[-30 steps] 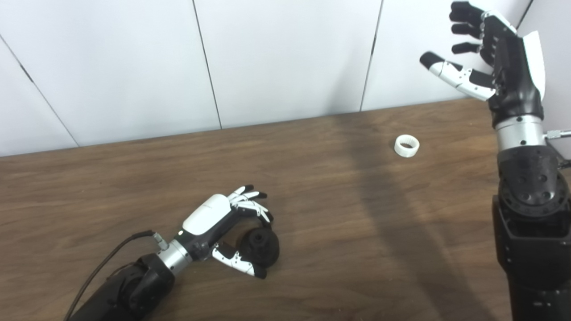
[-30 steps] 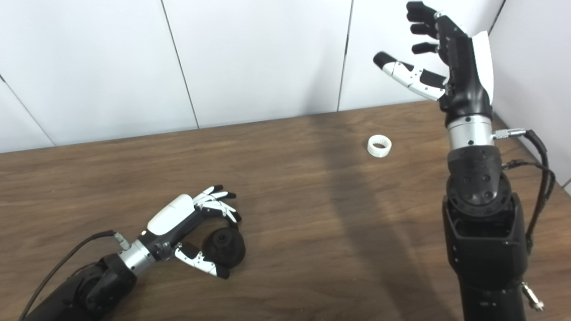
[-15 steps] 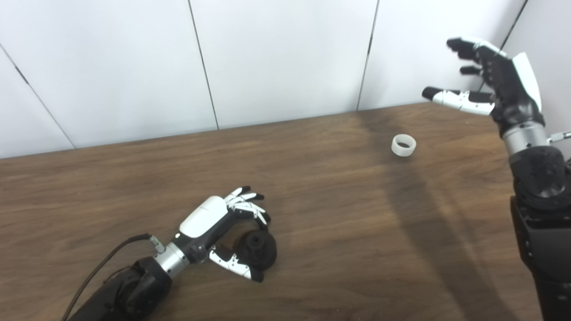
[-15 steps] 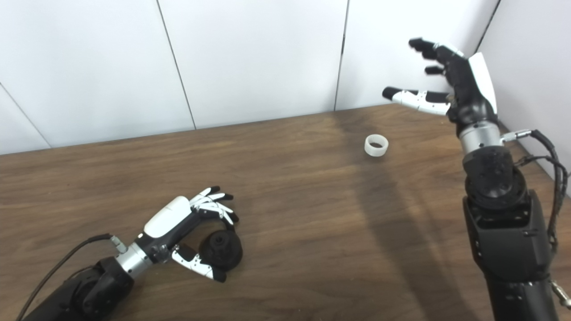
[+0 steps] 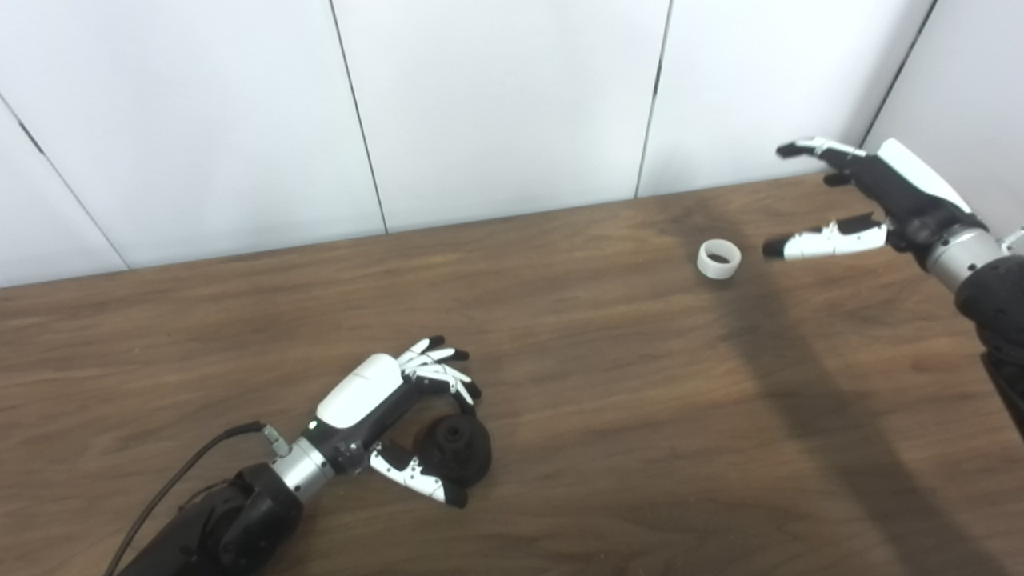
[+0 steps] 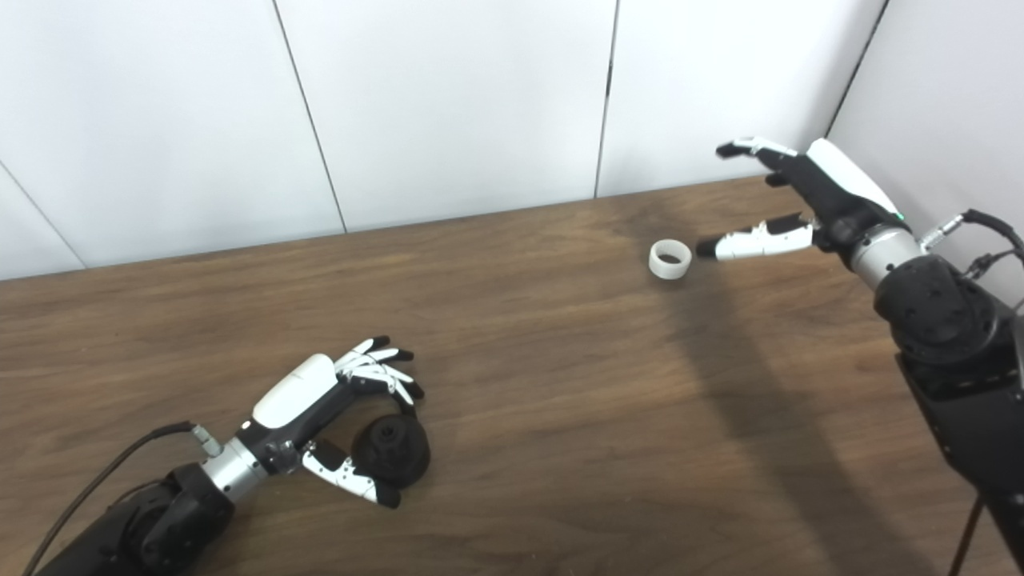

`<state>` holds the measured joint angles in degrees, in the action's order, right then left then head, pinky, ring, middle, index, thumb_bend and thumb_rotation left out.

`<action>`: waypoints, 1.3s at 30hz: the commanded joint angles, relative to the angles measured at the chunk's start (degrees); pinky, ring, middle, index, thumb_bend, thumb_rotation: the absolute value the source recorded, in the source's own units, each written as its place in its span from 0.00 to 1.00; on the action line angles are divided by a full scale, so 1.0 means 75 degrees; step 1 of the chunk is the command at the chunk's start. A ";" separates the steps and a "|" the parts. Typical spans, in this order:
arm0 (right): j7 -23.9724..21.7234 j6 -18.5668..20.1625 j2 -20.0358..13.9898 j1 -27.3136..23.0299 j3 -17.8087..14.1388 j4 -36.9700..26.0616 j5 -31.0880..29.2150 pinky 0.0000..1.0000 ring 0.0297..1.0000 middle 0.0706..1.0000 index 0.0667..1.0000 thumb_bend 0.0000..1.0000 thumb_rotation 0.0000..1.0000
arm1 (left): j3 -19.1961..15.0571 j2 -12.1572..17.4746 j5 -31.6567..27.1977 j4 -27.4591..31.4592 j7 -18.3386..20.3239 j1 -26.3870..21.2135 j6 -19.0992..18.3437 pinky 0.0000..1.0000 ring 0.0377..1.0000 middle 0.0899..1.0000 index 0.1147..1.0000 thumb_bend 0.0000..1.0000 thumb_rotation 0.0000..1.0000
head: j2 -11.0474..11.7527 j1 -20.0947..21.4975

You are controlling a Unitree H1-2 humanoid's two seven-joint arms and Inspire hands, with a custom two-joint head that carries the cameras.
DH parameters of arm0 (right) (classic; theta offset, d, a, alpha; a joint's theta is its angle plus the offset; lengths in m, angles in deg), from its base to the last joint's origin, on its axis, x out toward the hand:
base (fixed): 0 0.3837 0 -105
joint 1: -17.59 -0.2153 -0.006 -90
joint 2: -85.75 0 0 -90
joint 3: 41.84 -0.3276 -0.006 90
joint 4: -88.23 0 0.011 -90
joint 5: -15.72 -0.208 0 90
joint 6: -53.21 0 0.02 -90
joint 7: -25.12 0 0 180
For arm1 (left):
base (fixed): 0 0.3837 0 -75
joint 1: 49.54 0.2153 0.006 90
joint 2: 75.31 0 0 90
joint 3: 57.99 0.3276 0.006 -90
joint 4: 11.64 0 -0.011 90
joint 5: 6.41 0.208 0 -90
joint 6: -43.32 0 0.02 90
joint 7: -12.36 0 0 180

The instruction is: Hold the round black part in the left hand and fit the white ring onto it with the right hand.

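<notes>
Round black part (image 5: 458, 449) is seen near the front of the surface (image 5: 608, 416), cupped loosely between the thumb and curled fingers of the left hand (image 5: 392, 400), much as a second ago and not yet lifted. Farther back, the right hand (image 5: 860, 204), raised high a second ago, has been lowered, fingers spread and empty, thumb tip just beside the white ring (image 5: 718, 260); a grasp seems imminent.
</notes>
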<state>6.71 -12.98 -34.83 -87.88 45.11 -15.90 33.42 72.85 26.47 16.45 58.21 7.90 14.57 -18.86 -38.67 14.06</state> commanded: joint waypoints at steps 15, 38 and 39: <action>-0.0490 -0.0558 -0.0687 -0.1051 0.0953 0.0637 0.1477 0.79 0.96 0.92 0.81 0.94 0.24 | 0.0186 0.0304 0.0139 -0.0127 0.0226 0.0049 -0.0121 1.00 0.90 0.70 0.42 0.52 0.06 | 0.0093 0.0202; -0.0144 -0.2301 -0.0351 -0.1885 0.1674 0.2004 0.2820 0.79 0.92 0.88 0.80 0.89 0.21 | 0.0212 0.0368 0.0062 -0.0001 0.0245 0.0156 -0.0121 1.00 0.91 0.70 0.42 0.52 0.06 | 0.0317 0.0555; -0.0130 -0.2423 -0.0378 -0.1910 0.1689 0.2067 0.2876 0.79 0.91 0.88 0.80 0.89 0.21 | 0.0201 0.0367 0.0082 0.0017 0.0245 0.0169 -0.0121 1.00 0.91 0.70 0.42 0.52 0.06 | 0.0317 0.0555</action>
<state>3.64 -29.20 -35.75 -99.16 58.51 0.25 53.93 73.63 26.99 15.43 58.78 7.70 14.83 -18.86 -36.21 18.19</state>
